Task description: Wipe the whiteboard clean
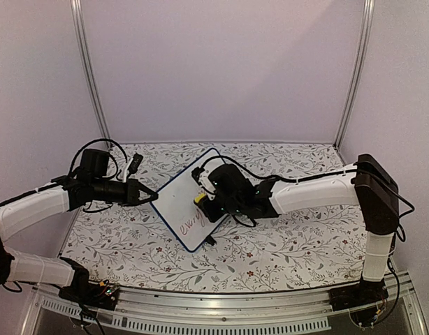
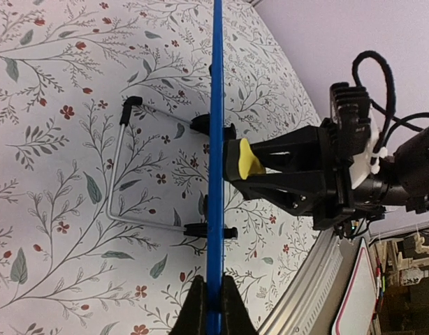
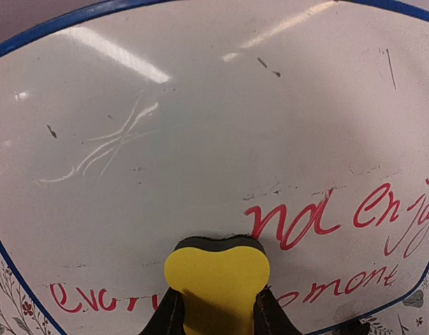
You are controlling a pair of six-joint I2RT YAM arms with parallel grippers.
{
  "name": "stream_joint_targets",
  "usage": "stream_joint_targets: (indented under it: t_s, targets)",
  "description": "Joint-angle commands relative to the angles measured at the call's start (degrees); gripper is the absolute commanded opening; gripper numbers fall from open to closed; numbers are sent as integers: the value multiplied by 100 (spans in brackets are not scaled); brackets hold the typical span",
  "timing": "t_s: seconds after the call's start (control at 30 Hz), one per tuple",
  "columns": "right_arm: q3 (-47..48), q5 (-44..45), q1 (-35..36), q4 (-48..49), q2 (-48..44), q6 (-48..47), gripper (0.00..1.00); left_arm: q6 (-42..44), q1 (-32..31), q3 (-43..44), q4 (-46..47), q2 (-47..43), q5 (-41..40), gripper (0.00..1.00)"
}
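The whiteboard [image 1: 185, 202] stands tilted on the floral table, white with a thin blue frame [image 2: 216, 160] and red handwriting [image 3: 319, 223] on its lower part. My left gripper [image 1: 150, 197] is shut on the board's blue edge [image 2: 214, 307], holding it upright. My right gripper [image 1: 202, 200] is shut on a yellow eraser [image 3: 216, 283], whose dark pad presses flat against the board face between the red words. In the left wrist view the eraser [image 2: 246, 160] touches the board from the right. Faint smears mark the upper area [image 3: 110, 146].
A wire stand [image 2: 120, 174] with black feet [image 2: 204, 230] props the board from behind. The floral tablecloth [image 1: 284, 244] covers the table. A metal rail [image 1: 228, 307] runs along the near edge. Lilac walls enclose the back and sides.
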Motion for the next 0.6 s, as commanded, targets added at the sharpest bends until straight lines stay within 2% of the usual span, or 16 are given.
stream_joint_targets:
  t_s: [0.0,0.23,0.57]
  targets:
    - [751,196,-149,-289,215,-201,20,39,-18,-17,178,-87,193,0]
    - [1051,18,-164,-455,460,-276,20,45,-17,-8,174,-61,190,0]
    - [-141,-275,-85,-145,167,58,20,48,-15,-2,183,-31,210,0]
